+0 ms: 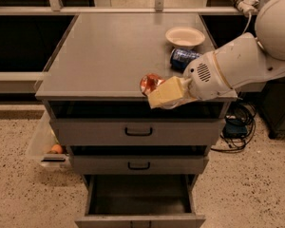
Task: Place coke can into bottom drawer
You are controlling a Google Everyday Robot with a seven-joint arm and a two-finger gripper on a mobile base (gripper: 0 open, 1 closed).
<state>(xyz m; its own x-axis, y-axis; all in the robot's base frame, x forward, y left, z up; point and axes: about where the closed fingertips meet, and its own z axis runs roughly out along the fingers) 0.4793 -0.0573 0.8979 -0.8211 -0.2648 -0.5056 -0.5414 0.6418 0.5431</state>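
Note:
The coke can (150,83), red-orange with a silver top, is held in my gripper (157,93) at the front edge of the grey cabinet top (109,51), above the drawers. The gripper's cream-coloured fingers (167,93) are shut around the can, which is partly hidden behind them. The bottom drawer (140,198) is pulled open below, with its dark interior showing. The white arm reaches in from the right.
A blue can (181,57) lies on its side on the cabinet top behind the arm. A white bowl (185,36) stands further back. Two shallower drawers with black handles (138,132) are shut. A clear plastic bin (46,144) with an orange item sits on the floor at left; cables lie at right.

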